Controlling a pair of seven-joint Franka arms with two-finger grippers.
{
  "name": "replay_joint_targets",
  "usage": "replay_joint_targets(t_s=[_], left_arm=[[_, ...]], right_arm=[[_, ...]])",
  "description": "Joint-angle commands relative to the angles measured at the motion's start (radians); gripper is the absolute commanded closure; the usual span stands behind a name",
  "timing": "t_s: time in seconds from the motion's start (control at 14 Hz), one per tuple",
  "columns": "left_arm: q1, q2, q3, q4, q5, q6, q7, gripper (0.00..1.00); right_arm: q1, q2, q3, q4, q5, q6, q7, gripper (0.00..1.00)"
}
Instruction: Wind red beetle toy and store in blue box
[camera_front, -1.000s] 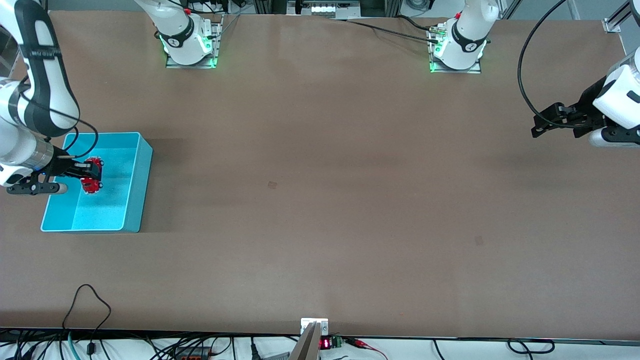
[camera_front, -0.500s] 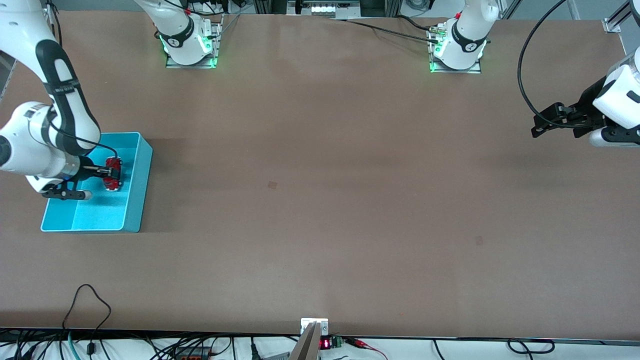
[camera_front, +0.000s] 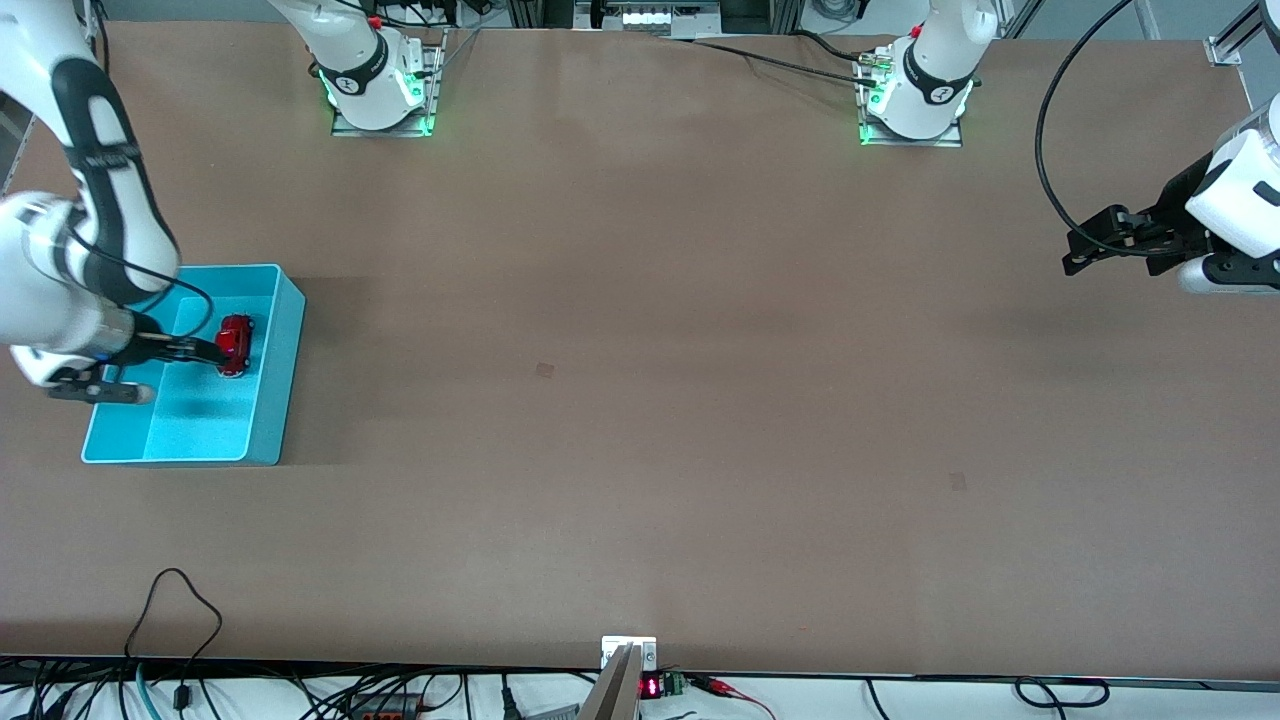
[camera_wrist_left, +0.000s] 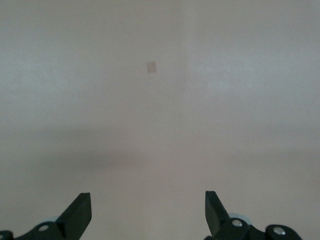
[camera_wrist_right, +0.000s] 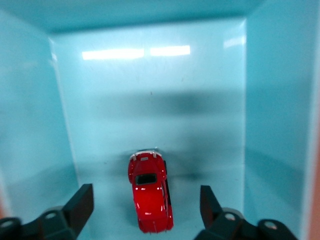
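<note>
The red beetle toy (camera_front: 236, 345) lies on the floor of the blue box (camera_front: 278, 400), close to the wall that faces the table's middle. My right gripper (camera_front: 205, 350) is open inside the box, just beside the toy and off it. In the right wrist view the toy (camera_wrist_right: 150, 192) lies between the spread fingers (camera_wrist_right: 82, 201) without touching them, with the box's walls (camera_wrist_right: 272, 100) around it. My left gripper (camera_front: 1075, 255) waits open and empty above the table at the left arm's end; its wrist view (camera_wrist_left: 148, 210) shows only bare table.
The blue box stands at the right arm's end of the brown table (camera_front: 640, 400). The two arm bases (camera_front: 380, 90) (camera_front: 915, 100) stand along the table's edge farthest from the front camera. Cables (camera_front: 175, 620) lie at the edge nearest it.
The right gripper carried the toy across the box toward the table's middle, opened and drew back slightly. The toy now rests on the box floor. The left arm has not moved.
</note>
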Motion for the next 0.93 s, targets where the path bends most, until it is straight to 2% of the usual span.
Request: replay_joint_targets(t_s=[0.0, 0.29, 0.43, 0.57, 0.86], left_arm=[[0.005, 0.0, -0.011, 0.017, 0.016, -0.001, 0.005, 0.0], [0.008, 0.0, -0.014, 0.014, 0.015, 0.009, 0.005, 0.0], [0.008, 0.0, -0.014, 0.013, 0.015, 0.009, 0.007, 0.0], [0.011, 0.0, -0.014, 0.013, 0.015, 0.009, 0.007, 0.0], [0.014, -0.001, -0.014, 0.011, 0.015, 0.008, 0.01, 0.0]], right_arm=[[0.007, -0.16, 0.006, 0.015, 0.0, -0.105, 0.001, 0.0], [0.007, -0.228, 0.042, 0.181, 0.002, -0.314, 0.006, 0.0], [0.007, -0.235, 0.094, 0.286, -0.005, -0.447, 0.012, 0.0], [0.007, -0.249, 0.119, 0.36, -0.015, -0.556, 0.1, 0.0], [0.016, -0.28, 0.124, 0.397, -0.015, -0.621, 0.127, 0.0]])
